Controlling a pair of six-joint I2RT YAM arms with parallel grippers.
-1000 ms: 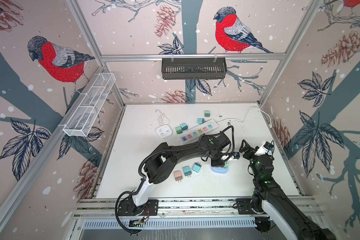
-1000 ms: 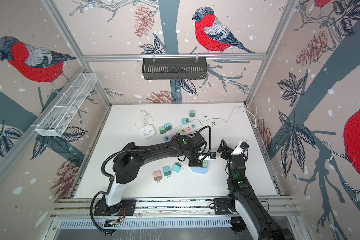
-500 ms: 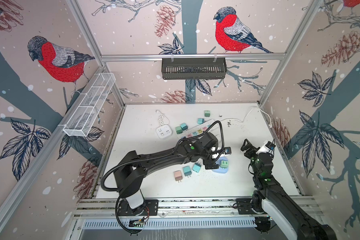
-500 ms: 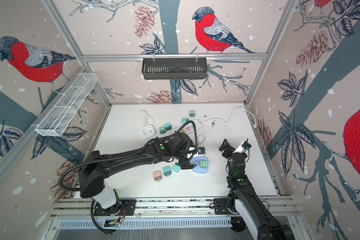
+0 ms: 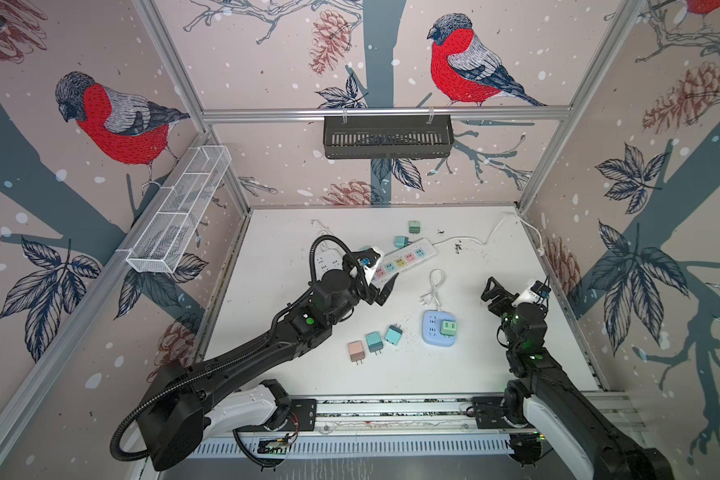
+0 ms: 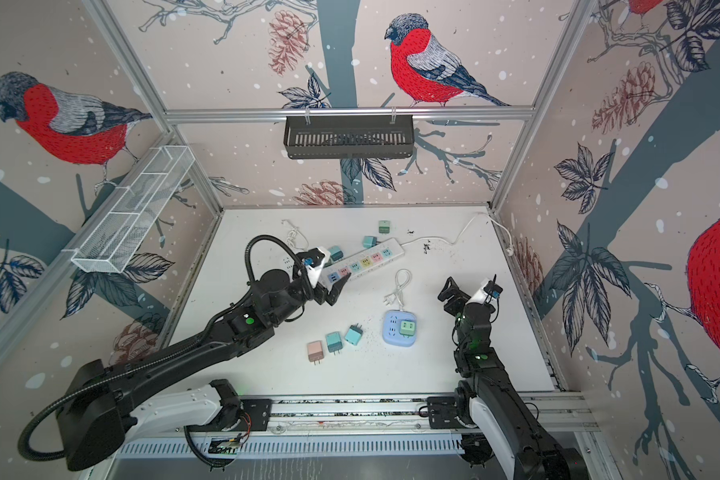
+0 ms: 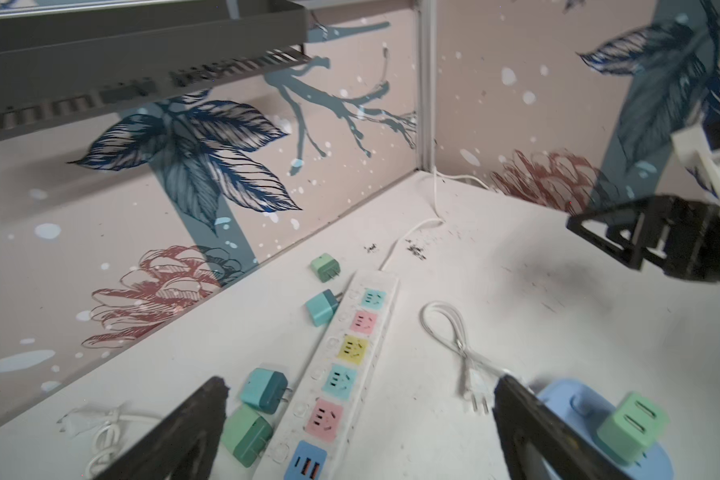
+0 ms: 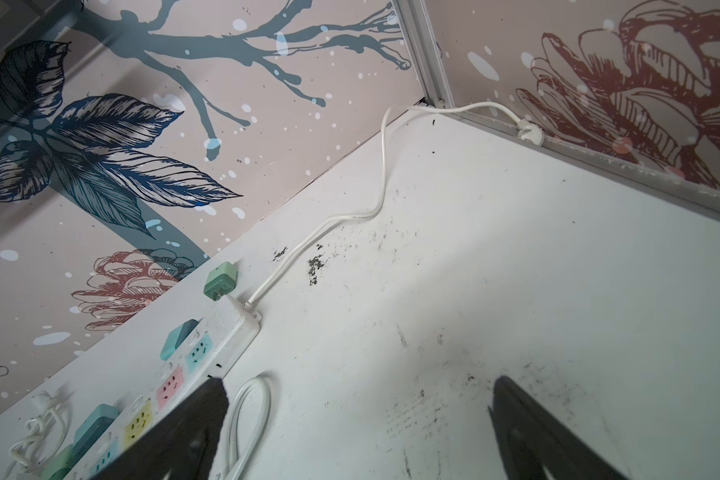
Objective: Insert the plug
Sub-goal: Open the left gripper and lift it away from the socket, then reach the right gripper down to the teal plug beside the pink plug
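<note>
Left claw (image 7: 360,379), jaws spread wide and grasping nothing, hovers over the desk (image 5: 474,365) above the near end of the white power strip (image 5: 404,259); in the left wrist view one of its fingers (image 7: 516,407) stands just beside the blue socket block (image 5: 431,332) without touching it. Right claw (image 8: 359,381), likewise released and empty, hangs over bare desk at the right side, well apart from the block. The green plug (image 5: 448,327) sits upright on the upper face of the blue socket block, prongs out of sight, apparently seated in a socket; no claw holds it. The insertion thus appears complete for this plug, though how deeply it is seated cannot be told. Near the block lie a coiled white cord (image 5: 433,286) and three loose plugs, one pink (image 5: 355,350) and two teal (image 5: 374,341), prongs exposed. Whether these also belong to the task cannot be judged; otherwise only withdrawal of the arms seems left.
</note>
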